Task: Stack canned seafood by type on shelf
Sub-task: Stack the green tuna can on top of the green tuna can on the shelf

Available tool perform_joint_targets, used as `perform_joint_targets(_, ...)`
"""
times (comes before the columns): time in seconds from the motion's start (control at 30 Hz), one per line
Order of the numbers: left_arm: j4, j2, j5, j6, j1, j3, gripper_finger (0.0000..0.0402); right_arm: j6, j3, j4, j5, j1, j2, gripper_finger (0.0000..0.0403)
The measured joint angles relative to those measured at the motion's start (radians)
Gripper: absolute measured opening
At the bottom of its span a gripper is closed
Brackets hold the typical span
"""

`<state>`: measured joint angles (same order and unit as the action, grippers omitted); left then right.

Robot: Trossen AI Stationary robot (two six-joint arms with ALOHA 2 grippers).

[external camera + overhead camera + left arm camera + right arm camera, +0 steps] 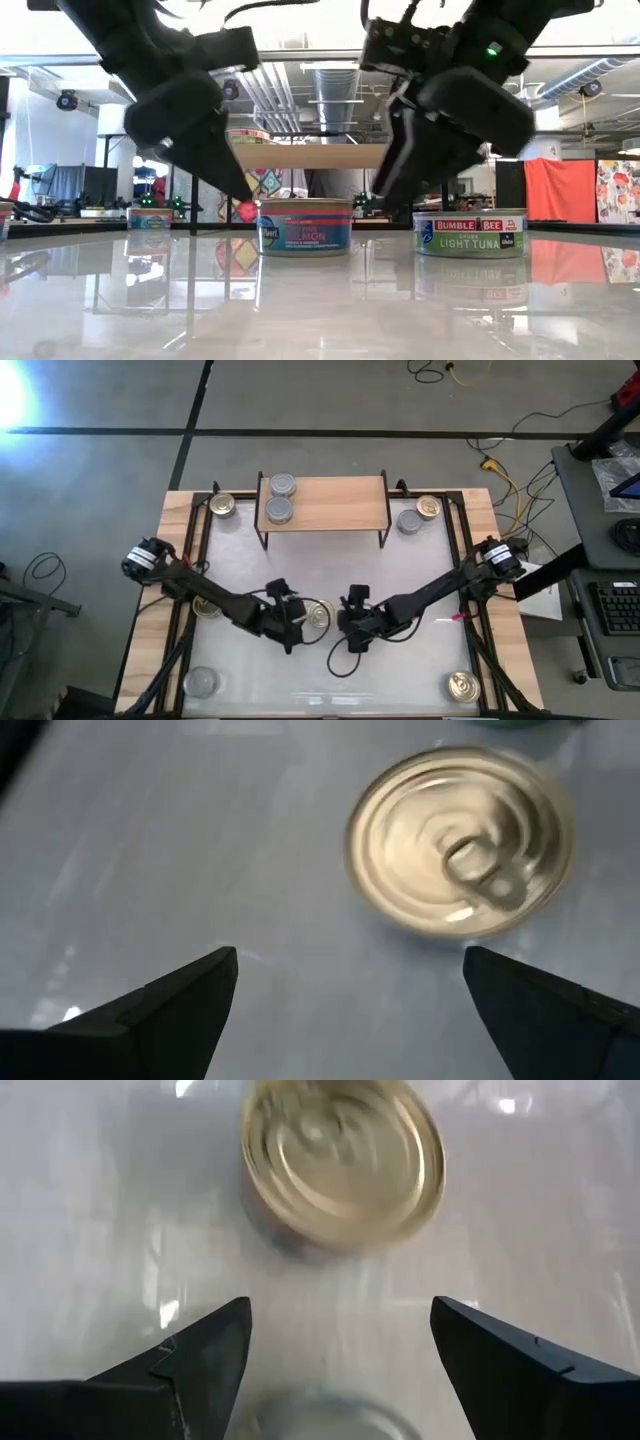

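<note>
The light-wood shelf (pixel 330 500) stands at the table's far side with two silver-topped cans (pixel 281 497) on its left end. A gold-topped can (pixel 320 613) stands on its base at mid-table; in the low view it is the red-labelled can (pixel 305 227). My left gripper (pixel 296 624) hovers open just left of it, and my right gripper (pixel 349 632) hovers open just right of it. The left wrist view shows a gold top with a pull tab (pixel 460 840) beyond the open fingers. The right wrist view shows a gold top (pixel 345 1160) beyond its open fingers.
More cans stand around the table: gold (pixel 222 505) left of the shelf, silver (pixel 408 520) and gold (pixel 428 507) to its right, gold (pixel 207 605) under the left arm, silver (pixel 203 680) near-left, gold (pixel 462 685) near-right. A cable (pixel 340 660) loops near the right gripper.
</note>
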<state>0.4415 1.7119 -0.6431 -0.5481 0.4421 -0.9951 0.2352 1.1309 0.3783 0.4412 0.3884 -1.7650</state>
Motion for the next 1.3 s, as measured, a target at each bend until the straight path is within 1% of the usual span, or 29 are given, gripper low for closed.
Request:
perform_joint_targets(0.1,0.109,-0.028,-0.029,-0.084,0.023,0.003,0.0372,0.033,-0.039,0.017,0.0,0.012,0.048,0.0309)
perform_joint_targets(0.23,0.208,-0.051,-0.078,-0.216,0.055,0.003,0.0372,0.097,-0.112,0.025,-0.001,0.028,0.116,0.0308)
perform_joint_targets(0.33,0.213,-0.049,-0.087,-0.291,0.079,0.003,0.0372,0.156,-0.169,0.028,0.001,0.045,0.165,0.03)
perform_joint_targets(0.47,0.162,-0.025,-0.102,-0.374,0.119,0.003,0.0372,0.239,-0.235,0.031,0.0,0.085,0.216,0.0289)
perform_joint_targets(0.6,-0.025,0.007,-0.109,-0.378,0.163,0.003,0.0372,0.307,-0.291,-0.017,0.005,0.127,0.248,0.0276)
perform_joint_targets(0.7,-0.251,0.053,-0.12,-0.315,0.19,0.003,0.0372,0.334,-0.337,-0.105,0.004,0.138,0.248,0.0267)
perform_joint_targets(0.77,-0.424,0.101,-0.134,-0.27,0.202,0.002,0.0372,0.348,-0.357,-0.183,0.005,0.137,0.234,0.0261)
perform_joint_targets(0.87,-0.648,0.191,-0.13,-0.222,0.209,-0.006,0.0372,0.346,-0.365,-0.229,0.0,0.137,0.202,0.0255)
perform_joint_targets(0.97,-0.803,0.285,-0.11,-0.201,0.213,-0.03,0.0372,0.34,-0.362,-0.284,-0.03,0.149,0.18,0.025)
perform_joint_targets(1.03,-0.831,0.344,-0.093,-0.194,0.213,-0.058,0.0372,0.34,-0.362,-0.305,-0.036,0.169,0.175,0.0248)
perform_joint_targets(1.1,-0.819,0.395,-0.077,-0.19,0.213,-0.098,0.0372,0.34,-0.362,-0.319,-0.046,0.19,0.175,0.0247)
perform_joint_targets(1.2,-0.794,0.463,-0.077,-0.174,0.211,-0.157,0.0372,0.339,-0.362,-0.325,-0.051,0.219,0.175,0.0249)
perform_joint_targets(1.3,-0.77,0.504,-0.098,-0.166,0.209,-0.204,0.0372,0.319,-0.364,-0.336,-0.057,0.251,0.175,0.0256)
